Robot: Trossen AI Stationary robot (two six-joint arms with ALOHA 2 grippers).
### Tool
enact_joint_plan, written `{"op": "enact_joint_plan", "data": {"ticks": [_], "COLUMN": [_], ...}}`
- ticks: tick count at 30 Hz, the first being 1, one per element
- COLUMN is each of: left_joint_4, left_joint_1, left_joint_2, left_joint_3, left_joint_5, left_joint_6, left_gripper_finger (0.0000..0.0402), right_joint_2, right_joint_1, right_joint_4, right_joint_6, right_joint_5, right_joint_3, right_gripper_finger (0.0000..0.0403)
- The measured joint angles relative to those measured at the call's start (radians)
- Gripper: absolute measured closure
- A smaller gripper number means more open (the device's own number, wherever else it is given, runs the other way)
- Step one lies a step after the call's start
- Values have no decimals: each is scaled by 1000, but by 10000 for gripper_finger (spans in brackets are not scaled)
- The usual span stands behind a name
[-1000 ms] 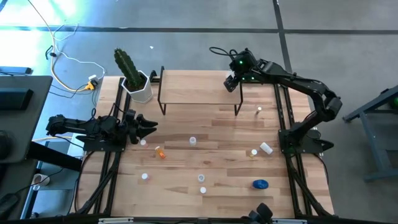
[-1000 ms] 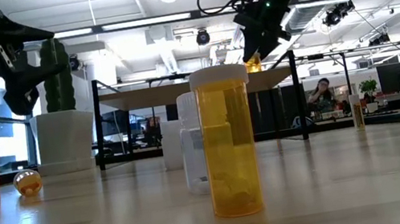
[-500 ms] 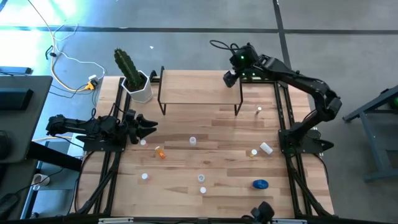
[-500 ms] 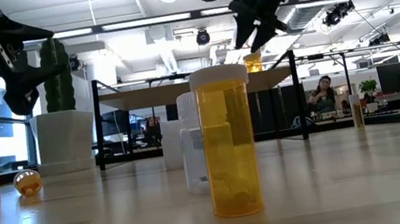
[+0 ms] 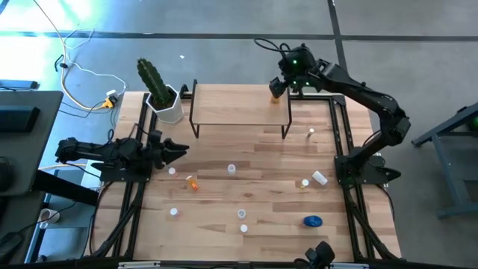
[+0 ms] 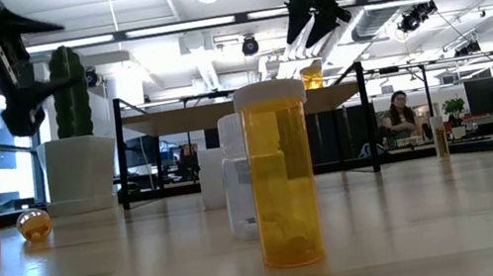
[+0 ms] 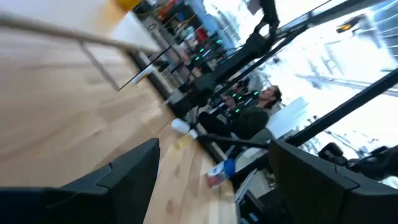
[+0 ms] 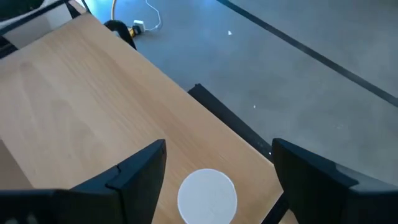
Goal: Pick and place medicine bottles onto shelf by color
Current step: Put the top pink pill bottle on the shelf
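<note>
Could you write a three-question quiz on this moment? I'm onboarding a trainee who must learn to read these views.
1. True or false: the right claw is shut on the orange bottle.
2. Where does that bottle stand? A) on the table B) on the shelf C) in the cactus pot
3. Which claw hangs by the pink bottle?

Key
1. False: it is open above the bottle's white cap.
2. B, at the shelf's right end.
3. The left claw, open.
</note>
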Motion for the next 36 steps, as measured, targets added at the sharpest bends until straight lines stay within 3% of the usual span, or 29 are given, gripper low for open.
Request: {"op": "enact_joint_plan", "data": {"ticks": [11,23,36], "left_joint_4": [-62,-627,-829], "left_joint_1": [0,-1,-18], "left_joint_2": [60,330,526], "left_joint_3": [208,511,554], "left_joint_5": [49,105,227], "left_joint_6": [281,327,327], "left_gripper_finger": [118,118,118], "right_joint_2": [-2,-2,-2], "right_joint_1": [0,1,1], "right_joint_4": [-38,-56,-56], "right_joint_6": [51,77,71], "right_joint_5": [-2,-8,-8], "right_joint_3": [25,25,25], "right_gripper_finger": [121,121,121]}}
